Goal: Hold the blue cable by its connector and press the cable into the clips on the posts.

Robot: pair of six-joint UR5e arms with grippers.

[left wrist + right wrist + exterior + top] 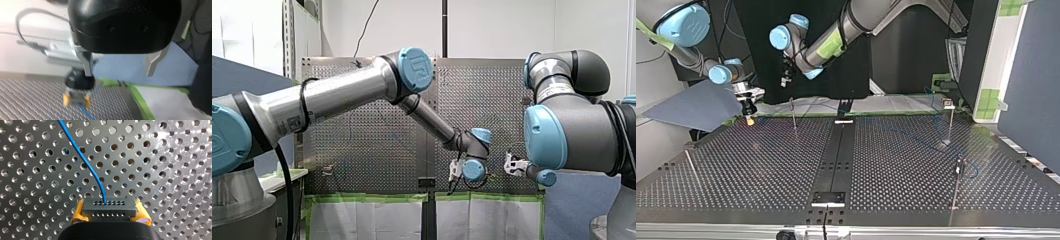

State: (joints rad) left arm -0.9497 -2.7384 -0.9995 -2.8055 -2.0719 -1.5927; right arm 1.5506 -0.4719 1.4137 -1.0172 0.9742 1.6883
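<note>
In the right wrist view my right gripper (110, 216) is shut on a dark grey connector (109, 206), with its yellow pads (78, 212) against both sides. The blue cable (82, 157) leaves the connector and runs away over the perforated table. In the top view this gripper (750, 119) hangs low at the table's far left corner. My left gripper (120, 71) stands open with nothing between its metal fingers (87, 63). It hovers above and beside my right gripper (76, 98). The cable (972, 166) curls past a post with a clip (956, 182) at the right.
Thin metal posts stand on the table (896, 170): one near my right gripper (793, 114), one at the far right (950, 122), and a leaning one at the near left (692, 169). A black rail (836, 155) runs down the middle. A blue-grey panel (696, 106) lies beside my right arm.
</note>
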